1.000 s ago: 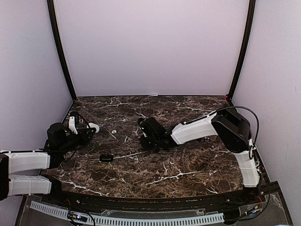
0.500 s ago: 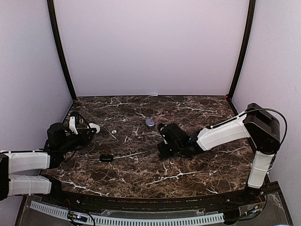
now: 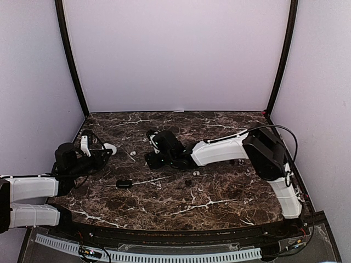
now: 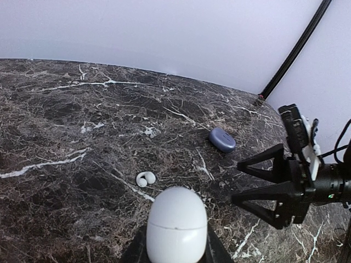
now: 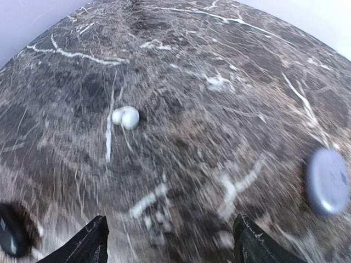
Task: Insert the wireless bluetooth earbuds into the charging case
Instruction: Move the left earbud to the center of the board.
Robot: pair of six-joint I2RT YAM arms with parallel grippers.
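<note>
My left gripper (image 4: 175, 249) is shut on a white egg-shaped charging case (image 4: 176, 222), low over the table's left side (image 3: 109, 147). A white earbud (image 4: 145, 178) lies on the marble just beyond the case, also seen from above (image 3: 132, 153) and in the blurred right wrist view (image 5: 126, 116). My right gripper (image 3: 149, 148) reaches left across the table middle with its jaws wide open and nothing between them (image 5: 170, 241). In the left wrist view the right gripper (image 4: 237, 182) faces my left gripper. A purple case (image 4: 222, 139) lies closed behind it (image 5: 327, 182).
A black case (image 3: 124, 183) lies toward the front left (image 5: 10, 234). A small white bud (image 3: 196, 173) and a dark bud (image 3: 188, 181) lie under the right forearm. Purple walls and black posts close in the dark marble table (image 3: 219, 203).
My right gripper has opened wide, after swinging right and then back left past the table middle. The purple case now lies free on the marble. The left arm has not moved.
</note>
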